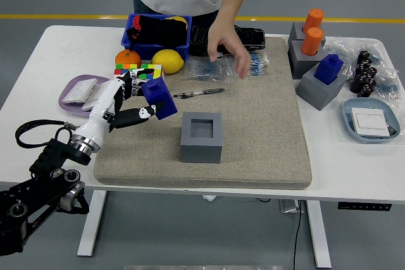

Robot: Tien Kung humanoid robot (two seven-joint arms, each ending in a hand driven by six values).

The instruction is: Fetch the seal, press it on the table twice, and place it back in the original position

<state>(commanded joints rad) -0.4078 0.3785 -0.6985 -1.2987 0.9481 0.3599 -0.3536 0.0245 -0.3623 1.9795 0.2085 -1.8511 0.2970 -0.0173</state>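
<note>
My left hand (130, 102) is shut on a blue seal (159, 98), holding it lifted above the left part of the tan mat (266, 124). A grey square holder (202, 137) with an empty recess stands on the mat to the right of the seal. A person's hand (229, 45) hovers over the mat's far edge, apart from the holder. My right hand is out of view.
Two colour cubes (140, 75), an orange (127, 58), a lemon (168, 61) and a blue bin (158, 33) crowd the far left. A purple plate (71, 101) lies by my left arm. A pen (199, 93) rests behind the holder. More grey holders with orange and blue seals (319, 71) stand at the right.
</note>
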